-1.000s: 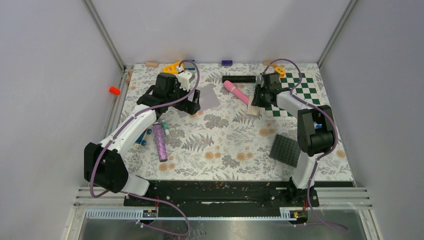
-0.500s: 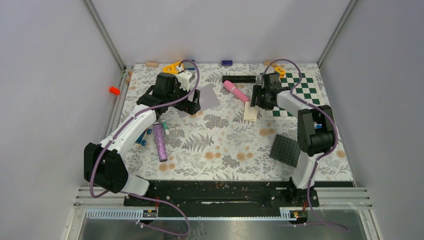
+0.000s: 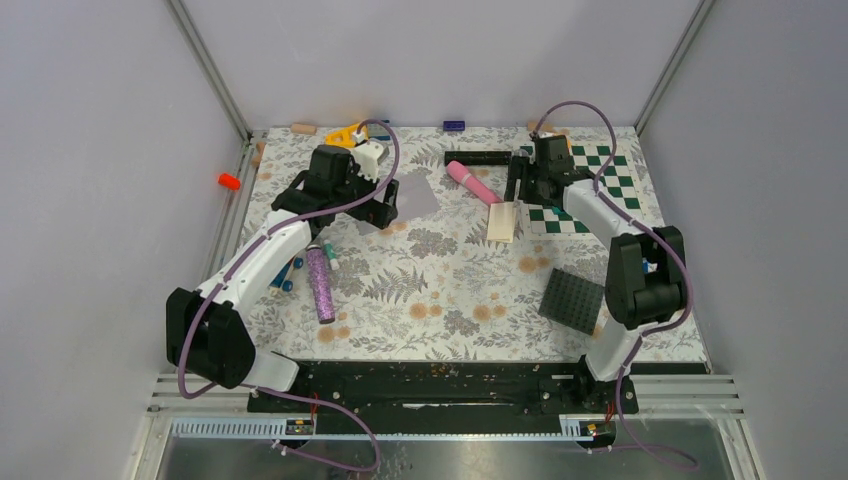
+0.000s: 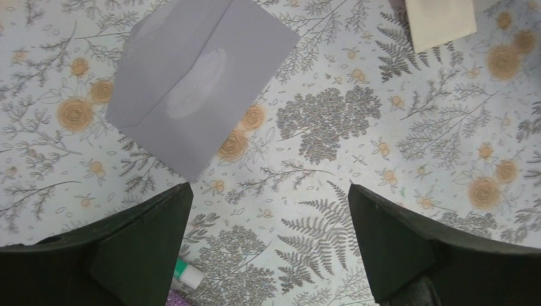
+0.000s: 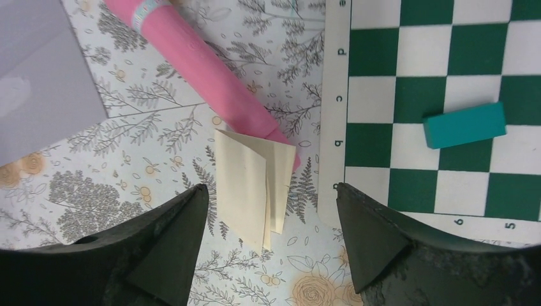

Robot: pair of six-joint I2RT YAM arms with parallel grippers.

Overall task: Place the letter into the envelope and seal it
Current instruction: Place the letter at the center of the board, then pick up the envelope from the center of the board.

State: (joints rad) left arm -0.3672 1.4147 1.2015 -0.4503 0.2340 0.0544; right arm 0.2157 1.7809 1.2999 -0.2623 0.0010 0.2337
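The letter [image 3: 502, 221] is a folded cream sheet lying on the floral table, its far edge against the tip of the pink cylinder [image 3: 472, 181]. In the right wrist view the letter [image 5: 252, 185] lies below and between the jaws of my right gripper [image 5: 271, 191], which is open and not touching it. From above, the right gripper [image 3: 518, 192] hovers just beyond the letter. The grey envelope [image 3: 418, 195] lies flat with its flap side up, just ahead of my open, empty left gripper [image 4: 269, 186]; the envelope [image 4: 198, 83] fills that view's upper left.
A green-and-white checkerboard [image 5: 440, 95] with a teal block [image 5: 464, 125] lies right of the letter. A dark studded plate [image 3: 572, 300] sits near the right arm. A purple glitter cylinder [image 3: 320, 285] lies by the left arm. A black bar [image 3: 478, 157] lies at the back.
My right gripper opened and let go of the letter, which dropped flat onto the table, then drew back toward the far side. The left arm stayed still.
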